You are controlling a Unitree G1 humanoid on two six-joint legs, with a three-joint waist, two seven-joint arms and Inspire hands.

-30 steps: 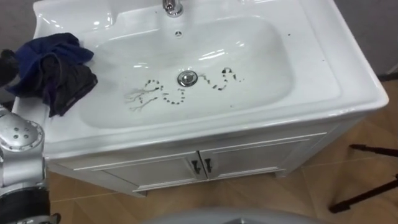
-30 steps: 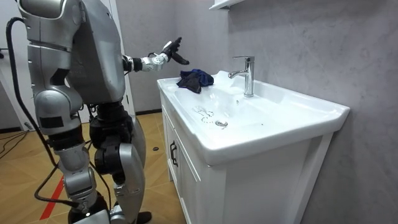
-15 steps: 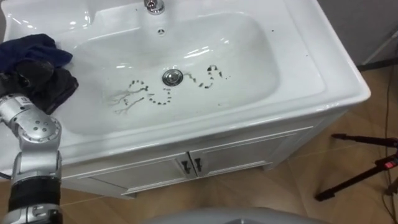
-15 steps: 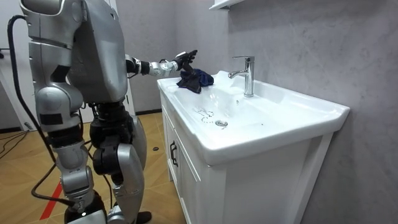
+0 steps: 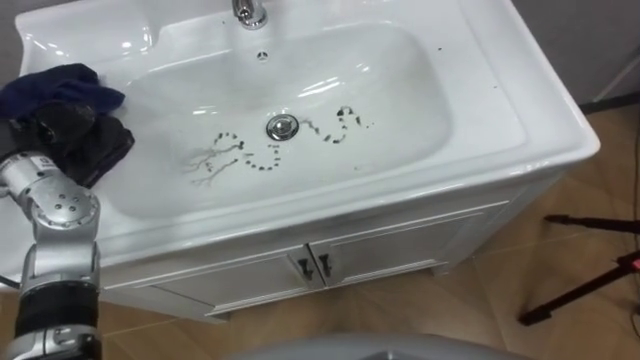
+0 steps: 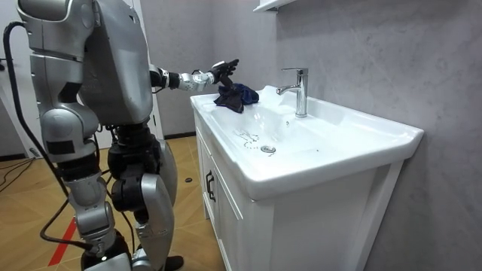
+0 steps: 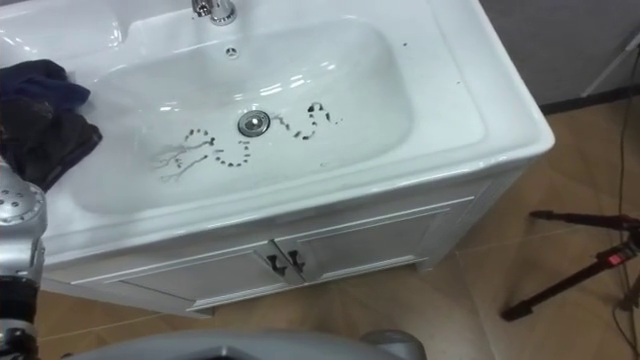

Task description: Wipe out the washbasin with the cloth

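Note:
A white basin (image 5: 480, 80) has dark dotted marks (image 5: 250, 155) smeared around its drain (image 5: 281, 127). On the rim at the far left lies a crumpled dark blue and black cloth (image 5: 60, 85). My left hand (image 5: 55, 125) hovers over that cloth, its dark fingers blending into the fabric. In the room view the left hand (image 6: 221, 70) sits just over the cloth (image 6: 239, 95) with its fingers fairly straight. I stand at the front of the vanity, left arm stretched toward the corner.
A chrome tap (image 6: 300, 90) rises at the back of the basin. Below are white cabinet doors (image 5: 310, 268) with small dark handles. Black tripod legs (image 5: 590, 285) stand on the wooden floor at the right.
One second ago my left hand was raised off to the side of the cloth; it has come down over it. The head camera shifted slightly.

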